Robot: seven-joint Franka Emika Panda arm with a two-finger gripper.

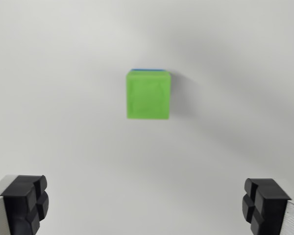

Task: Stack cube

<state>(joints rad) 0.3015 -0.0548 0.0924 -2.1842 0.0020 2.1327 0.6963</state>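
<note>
A green cube (148, 95) lies in the middle of the wrist view on a white surface. A thin blue edge (148, 70) shows along its top side, so a blue cube sits under it, almost fully hidden. My gripper (146, 205) is open, its two black fingertips (27, 200) far apart at the bottom corners of the view. Nothing is between them. The green cube is above the gap in the picture and apart from both fingertips.
The white surface (63, 122) fills the whole view. A soft shadow falls to the wrist view's right of the cube.
</note>
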